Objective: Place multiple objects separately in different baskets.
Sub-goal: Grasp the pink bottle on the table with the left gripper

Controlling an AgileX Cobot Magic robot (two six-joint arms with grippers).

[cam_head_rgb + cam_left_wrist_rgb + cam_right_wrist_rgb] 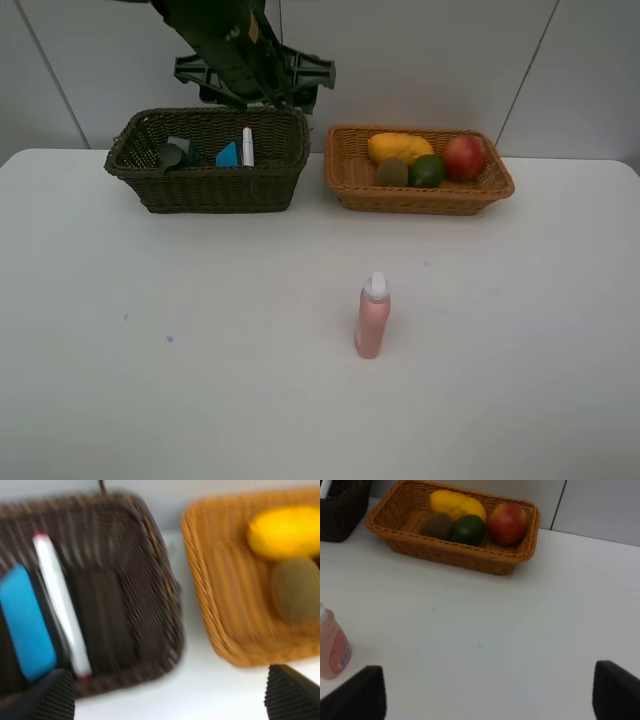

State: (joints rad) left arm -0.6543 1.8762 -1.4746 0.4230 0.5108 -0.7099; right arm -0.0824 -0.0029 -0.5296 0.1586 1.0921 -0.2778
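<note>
The pink spray bottle (372,316) stands upright on the white table, alone at mid-front; it also shows in the right wrist view (332,647). The dark olive basket (200,185) holds the dark green pump bottle (172,153), blue eraser (228,155) and white marker (248,147). The orange-tan basket (420,195) holds the mango (398,146), kiwi (391,171), avocado (427,171) and pomegranate (464,156). My left gripper (170,700) is open and empty, above the gap between the baskets; this view is blurred. My right gripper (487,695) is open and empty over bare table, right of the spray bottle.
The left arm (235,45) reaches in from the top of the high view, above the dark basket. The white table (150,380) spreads wide in front of the baskets. The right arm is out of the high view.
</note>
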